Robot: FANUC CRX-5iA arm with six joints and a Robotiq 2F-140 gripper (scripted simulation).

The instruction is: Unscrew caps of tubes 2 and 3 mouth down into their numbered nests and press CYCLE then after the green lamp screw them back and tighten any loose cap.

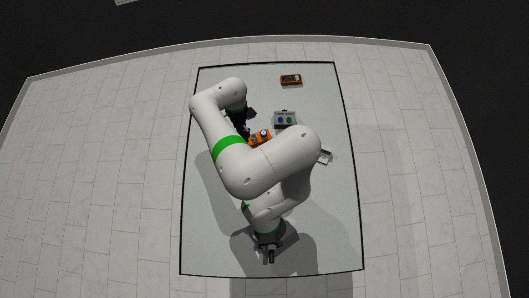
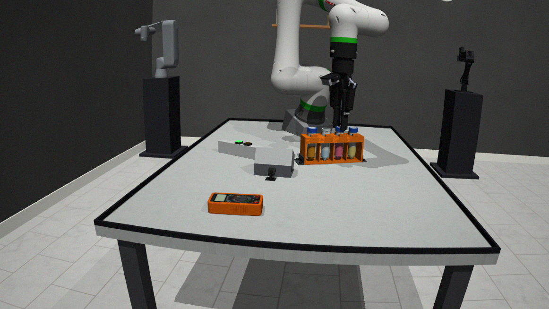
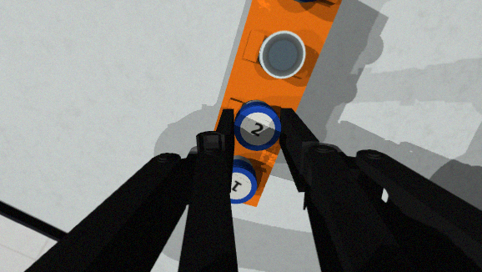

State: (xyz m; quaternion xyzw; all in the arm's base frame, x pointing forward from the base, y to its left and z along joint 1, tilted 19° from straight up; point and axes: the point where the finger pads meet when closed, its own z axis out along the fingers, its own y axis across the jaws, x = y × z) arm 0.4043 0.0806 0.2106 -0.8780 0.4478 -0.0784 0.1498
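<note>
The orange tube rack (image 2: 332, 147) stands mid-table and also shows in the wrist view (image 3: 271, 83). My gripper (image 3: 257, 126) (image 2: 341, 124) is shut on the blue cap marked 2 (image 3: 257, 125) and holds it straight down at the mouth of tube 2, at the rack's top. Tube 3 (image 3: 282, 54) stands open with no cap. Cap 1 (image 3: 242, 185) sits on its tube just beside my left finger. Cap 4 (image 1: 263, 132) is on its tube at the rack's other end. The green lamp (image 2: 238, 141) on the cap tray (image 2: 236, 147) is lit. The arm hides the tray's nests.
The grey key housing (image 1: 284, 119) with the blue and green keys stands beside the rack, between it and the cap tray. An orange multimeter (image 2: 235, 203) lies nearer the table's far edge. Two pedestals with other robot arms flank the table.
</note>
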